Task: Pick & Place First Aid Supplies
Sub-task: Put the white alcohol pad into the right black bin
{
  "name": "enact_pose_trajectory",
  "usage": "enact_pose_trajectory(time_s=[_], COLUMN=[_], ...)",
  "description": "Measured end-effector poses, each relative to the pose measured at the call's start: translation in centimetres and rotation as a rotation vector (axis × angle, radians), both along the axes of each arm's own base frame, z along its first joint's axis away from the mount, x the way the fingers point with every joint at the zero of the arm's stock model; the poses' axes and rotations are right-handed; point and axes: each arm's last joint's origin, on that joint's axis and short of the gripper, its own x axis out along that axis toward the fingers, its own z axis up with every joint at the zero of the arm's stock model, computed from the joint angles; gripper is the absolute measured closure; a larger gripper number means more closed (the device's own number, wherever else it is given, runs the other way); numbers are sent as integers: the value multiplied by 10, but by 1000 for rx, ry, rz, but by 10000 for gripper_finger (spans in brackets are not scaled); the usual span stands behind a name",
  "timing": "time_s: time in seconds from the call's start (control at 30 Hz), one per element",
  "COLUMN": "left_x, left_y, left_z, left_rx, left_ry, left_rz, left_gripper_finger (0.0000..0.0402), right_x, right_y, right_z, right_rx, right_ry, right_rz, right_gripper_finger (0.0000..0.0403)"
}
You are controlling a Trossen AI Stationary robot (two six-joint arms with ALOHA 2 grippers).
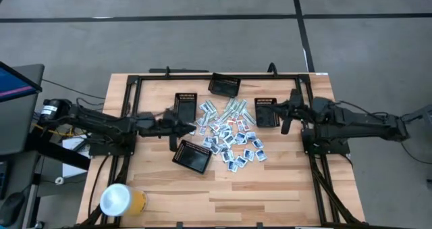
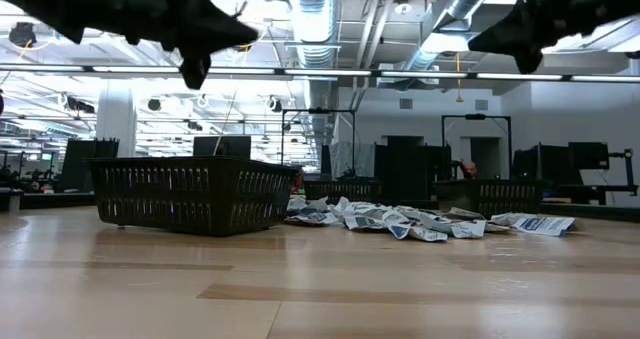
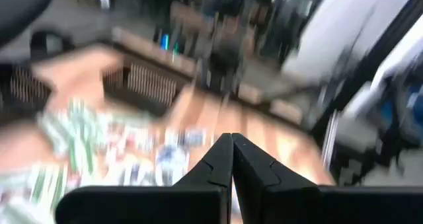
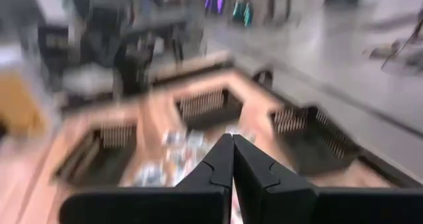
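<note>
Four black mesh trays sit on our wooden table (image 1: 270, 188): one at the far edge (image 1: 225, 86), one left of the pile (image 1: 185, 106), one right of it (image 1: 267, 111), and one nearer the front, tilted (image 1: 192, 155). Between them lie the first aid supplies (image 1: 229, 134), a loose heap of small flat packets spread across the table's middle. Slim green-white strips gather at the far side of the heap, and squarish white sachets with blue and red marks fill the rest. Seen from table height, the packets (image 2: 420, 221) lie flat on the wood behind and to the right of the nearest tray (image 2: 190, 194).

Our left gripper (image 1: 197, 125) hangs above the table at the heap's left edge, near the left tray. Its fingers (image 3: 221, 159) are pressed together with nothing between them. Our right gripper (image 1: 284, 126) hangs to the right of the heap, just beside the right tray, its fingers (image 4: 221, 159) likewise closed on nothing. Both show raised well above the tabletop in the low view.

A yellow cup with a white lid (image 1: 121, 200) stands near the table's front left corner, well apart from the packets.
</note>
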Motion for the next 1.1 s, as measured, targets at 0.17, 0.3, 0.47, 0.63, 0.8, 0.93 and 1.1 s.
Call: enact_pose_trajectory(time_s=[0.17, 0.3, 0.47, 0.63, 0.8, 0.93, 1.1], left_x=[4, 4, 4, 3, 3, 3, 3], left_y=[-2, -3, -5, -10, -14, -14, -14], left_z=[0, 0, 0, 0, 0, 0, 0], left_rx=[-3, -10, -62, -91, -90, -90, -90], left_ry=[94, 96, 100, 102, 102, 101, 100], left_rz=[-59, -90, -120, -146, -166, -157, -151], left_gripper_finger=[394, 394, 394, 394, 394, 394, 394], right_x=[10, 19, 32, 40, 48, 56, 64], right_y=[7, 17, 41, 69, 87, 95, 108], right_z=[12, 9, -4, -19, -36, -52, -68], right_rx=[19, 78, 102, 32, 51, 119, 128], right_ry=[293, 419, 525, 646, 750, 836, 893], right_rz=[74, 114, 277, 486, 499, 448, 443], right_gripper_finger=[403, 403, 403, 403, 403, 403, 391])
